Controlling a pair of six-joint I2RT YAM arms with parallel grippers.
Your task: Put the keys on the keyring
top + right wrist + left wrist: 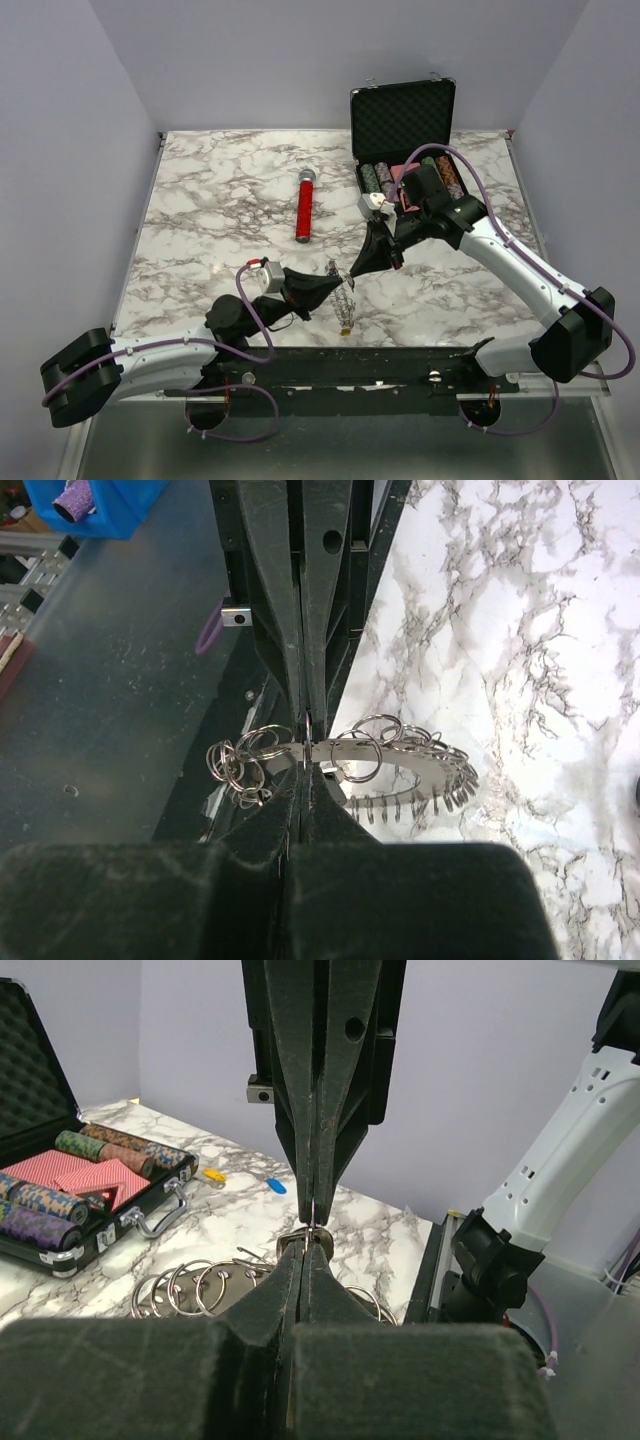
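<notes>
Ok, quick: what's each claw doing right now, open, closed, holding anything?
Left claw: closed, pinching the keyring.
Right claw: closed, pinching the same keyring.

No writing, number, brand or sign can be read in any view. The poker chips (45, 1203) show only mottled colour bands along their edges. The red cards (70, 1172) beside them in the case (120, 1223) show a patterned back, too small for any writing to be made out. The metal of the keyring (340, 746) is blurred, and no stamp on it can be made out.
</notes>
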